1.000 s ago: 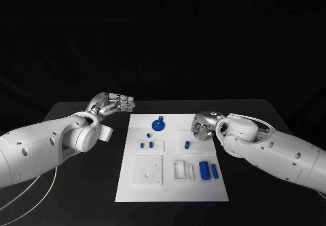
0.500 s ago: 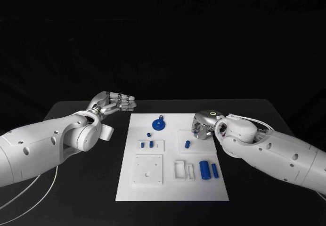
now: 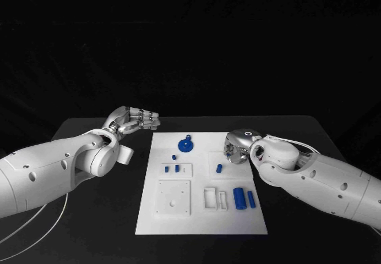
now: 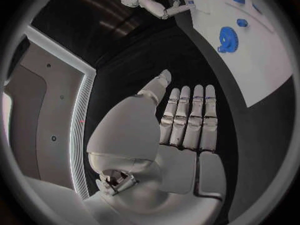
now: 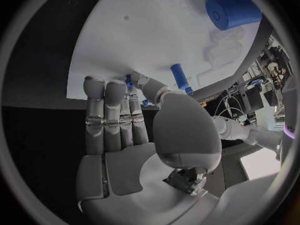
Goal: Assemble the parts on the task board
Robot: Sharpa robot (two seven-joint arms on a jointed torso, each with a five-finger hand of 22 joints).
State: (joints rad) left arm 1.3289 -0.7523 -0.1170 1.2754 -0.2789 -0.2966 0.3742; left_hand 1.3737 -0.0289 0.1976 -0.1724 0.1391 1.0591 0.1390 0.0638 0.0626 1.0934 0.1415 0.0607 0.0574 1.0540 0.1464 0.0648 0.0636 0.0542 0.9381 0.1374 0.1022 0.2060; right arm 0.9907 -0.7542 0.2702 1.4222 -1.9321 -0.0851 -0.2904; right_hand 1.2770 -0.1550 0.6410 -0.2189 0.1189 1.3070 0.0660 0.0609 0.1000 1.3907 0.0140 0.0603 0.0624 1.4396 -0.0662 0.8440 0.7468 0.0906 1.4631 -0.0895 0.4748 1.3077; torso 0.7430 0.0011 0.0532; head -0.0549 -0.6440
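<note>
We see our silver right hand (image 5: 134,130) pinching a small blue peg (image 5: 129,81) over the flat white task board (image 3: 238,220); our silver left hand (image 3: 135,120), fingers pressed together and empty, hovers beside the board.

The task board (image 3: 202,220) looked like smooth, matt white plastic. The small blue parts (image 3: 238,198) looked like smooth plastic too. The tabletop (image 3: 103,220) was dull and black. Each hand, left hand (image 3: 136,119) and right hand (image 3: 235,149), looked like shiny silver metal.
</note>
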